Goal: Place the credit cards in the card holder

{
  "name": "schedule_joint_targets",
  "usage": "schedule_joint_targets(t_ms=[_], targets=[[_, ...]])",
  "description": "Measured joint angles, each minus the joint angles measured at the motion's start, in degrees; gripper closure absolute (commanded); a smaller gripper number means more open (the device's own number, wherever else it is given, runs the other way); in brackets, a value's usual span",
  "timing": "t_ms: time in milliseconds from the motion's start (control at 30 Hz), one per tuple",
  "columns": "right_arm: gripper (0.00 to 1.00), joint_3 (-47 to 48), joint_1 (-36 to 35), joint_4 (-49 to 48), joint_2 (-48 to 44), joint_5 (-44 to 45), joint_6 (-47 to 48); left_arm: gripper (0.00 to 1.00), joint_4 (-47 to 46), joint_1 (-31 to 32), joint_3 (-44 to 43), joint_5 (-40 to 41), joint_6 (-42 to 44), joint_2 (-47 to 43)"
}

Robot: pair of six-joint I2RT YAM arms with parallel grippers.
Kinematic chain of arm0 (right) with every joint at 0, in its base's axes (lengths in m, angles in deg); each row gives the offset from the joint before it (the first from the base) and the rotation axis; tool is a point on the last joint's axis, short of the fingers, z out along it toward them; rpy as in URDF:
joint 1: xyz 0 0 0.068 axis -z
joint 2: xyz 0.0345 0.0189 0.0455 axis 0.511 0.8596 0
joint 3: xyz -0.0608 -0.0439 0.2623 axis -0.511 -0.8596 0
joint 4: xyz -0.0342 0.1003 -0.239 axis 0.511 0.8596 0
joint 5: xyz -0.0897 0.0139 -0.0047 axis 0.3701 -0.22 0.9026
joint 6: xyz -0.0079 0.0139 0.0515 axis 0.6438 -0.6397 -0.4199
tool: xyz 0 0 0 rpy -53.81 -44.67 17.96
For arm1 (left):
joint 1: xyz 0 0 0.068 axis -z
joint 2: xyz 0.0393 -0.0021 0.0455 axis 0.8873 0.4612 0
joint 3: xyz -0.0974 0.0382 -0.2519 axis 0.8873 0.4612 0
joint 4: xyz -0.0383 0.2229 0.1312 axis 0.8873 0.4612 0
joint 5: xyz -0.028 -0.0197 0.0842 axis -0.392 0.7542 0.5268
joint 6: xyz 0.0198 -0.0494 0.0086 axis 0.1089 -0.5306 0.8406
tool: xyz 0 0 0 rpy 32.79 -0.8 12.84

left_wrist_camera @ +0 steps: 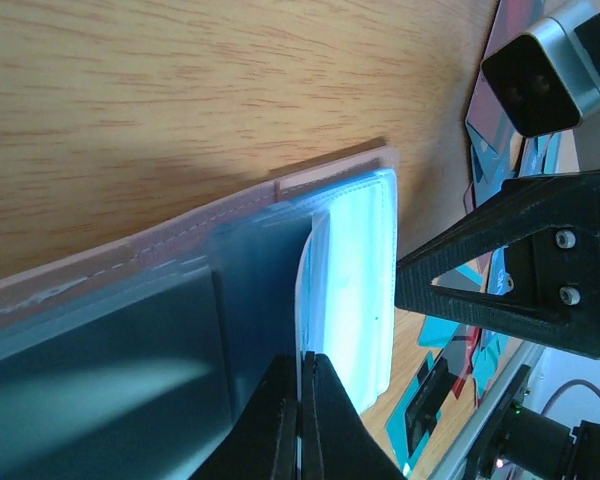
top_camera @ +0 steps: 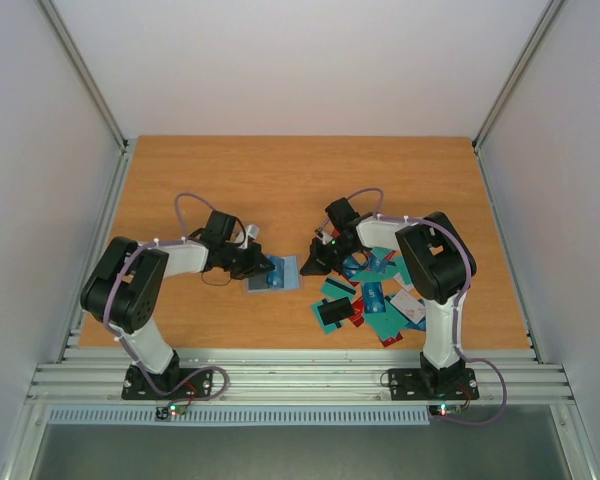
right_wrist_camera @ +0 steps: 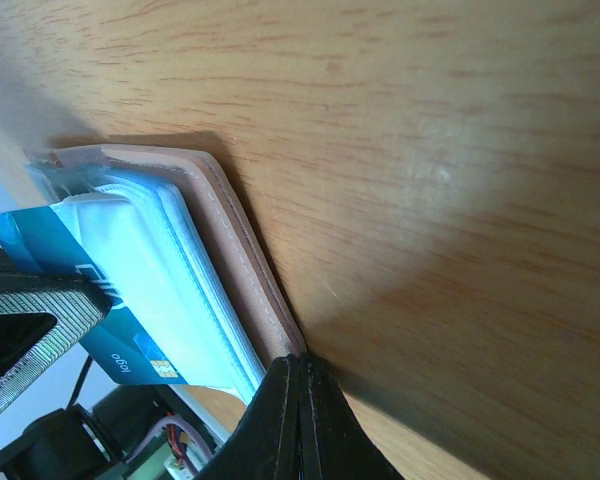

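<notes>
The card holder (top_camera: 288, 273) lies flat on the table between my arms, tan edge and pale blue pockets showing in the left wrist view (left_wrist_camera: 365, 290) and the right wrist view (right_wrist_camera: 235, 255). My left gripper (top_camera: 263, 268) is shut on a blue credit card (right_wrist_camera: 40, 240), seen edge-on between its jaws (left_wrist_camera: 302, 385), with the card's far end at the holder's pockets. My right gripper (top_camera: 313, 262) is shut, its tip (right_wrist_camera: 300, 375) against the holder's tan edge. The other credit cards (top_camera: 370, 296), mostly teal, some red and white, lie piled to the right.
The right arm's black finger (left_wrist_camera: 500, 290) and its wrist camera (left_wrist_camera: 550, 70) stand close beside the holder. The card pile lies under the right arm near the table's front edge (top_camera: 300, 345). Grey side walls and rails frame the table.
</notes>
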Motion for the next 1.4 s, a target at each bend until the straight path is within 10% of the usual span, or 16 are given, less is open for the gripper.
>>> schedule_joint_targets(t_ms=[1000,1400], targets=[[0.99,-0.15,0.02,-0.42,0.04,-0.17,-2.84,0.4,17.29,0.74,-7.56,5.81,2.29,0.0],[0.99,-0.52,0.02,-1.4,0.04,-0.52,-3.8,0.41,27.52,2.64,-11.69,10.64,5.2,-0.24]])
